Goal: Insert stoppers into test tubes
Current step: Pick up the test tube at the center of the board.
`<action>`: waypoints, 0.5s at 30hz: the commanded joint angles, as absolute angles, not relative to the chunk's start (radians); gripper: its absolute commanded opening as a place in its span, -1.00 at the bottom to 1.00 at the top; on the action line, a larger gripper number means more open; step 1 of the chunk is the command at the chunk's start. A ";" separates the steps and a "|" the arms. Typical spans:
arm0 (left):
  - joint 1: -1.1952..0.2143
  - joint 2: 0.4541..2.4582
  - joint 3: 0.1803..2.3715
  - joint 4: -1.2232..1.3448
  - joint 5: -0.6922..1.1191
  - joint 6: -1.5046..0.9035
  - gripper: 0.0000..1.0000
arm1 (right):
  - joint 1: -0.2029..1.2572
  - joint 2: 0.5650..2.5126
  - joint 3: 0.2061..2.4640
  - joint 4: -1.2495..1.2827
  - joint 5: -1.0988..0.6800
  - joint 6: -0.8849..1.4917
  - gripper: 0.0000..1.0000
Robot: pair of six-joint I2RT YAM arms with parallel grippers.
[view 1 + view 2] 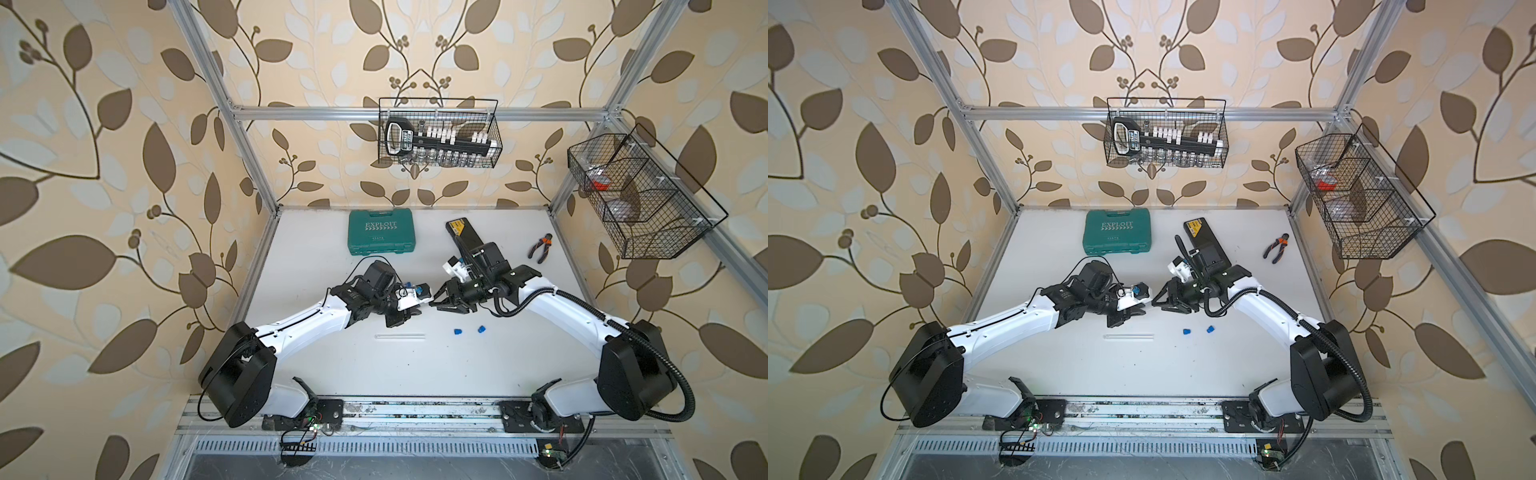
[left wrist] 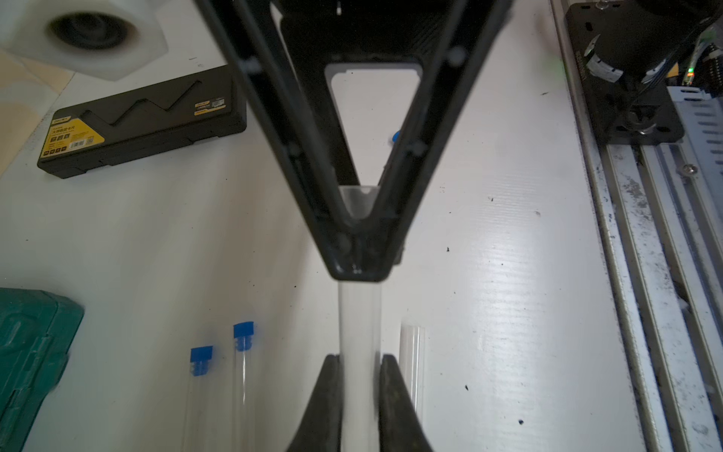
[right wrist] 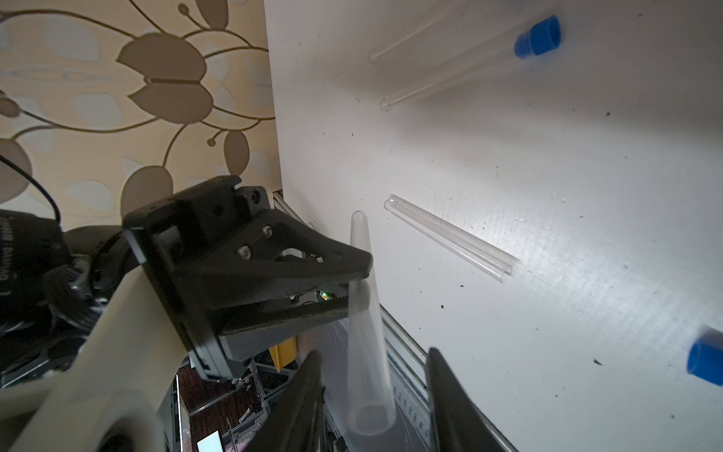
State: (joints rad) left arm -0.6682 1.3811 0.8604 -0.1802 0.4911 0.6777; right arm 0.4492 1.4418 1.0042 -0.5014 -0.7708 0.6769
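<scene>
Clear held test tube [image 2: 359,321]: raised off the white table [image 1: 374,374], spanning the gap between the two arms, with its open mouth toward the right arm.
Left gripper [image 2: 359,362]: fingers narrow, clamped on the held test tube partway along its body.
Right gripper [image 3: 373,352]: a finger stands on each side of the tube's open end. The right wrist view shows a gap at each finger, while the left wrist view shows the tips close together. They do not press the tube yet.
Loose test tube [image 1: 400,336]: open, lying flat on the table, nearer the arm bases than the grippers.
Loose stoppers [image 1: 457,331]: two blue plugs on the table, slightly apart, just past the loose test tube's end on the right arm's side.
Stoppered test tubes [image 2: 243,340]: two lying side by side on the table, each with a blue plug in its mouth.
Green tool case [image 1: 381,231]: shut, at the far side of the table.
Pliers [image 1: 540,247]: lying near the far right corner.
</scene>
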 commanded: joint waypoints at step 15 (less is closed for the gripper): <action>-0.673 1.348 0.863 -0.144 0.519 0.682 -0.82 | 0.457 1.456 1.026 -0.480 -0.787 0.692 -0.50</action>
State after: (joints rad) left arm -0.6682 1.3811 0.8604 -0.1673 0.4911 0.6773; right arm 0.4500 1.4433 1.0042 -0.4881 -0.7746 0.6914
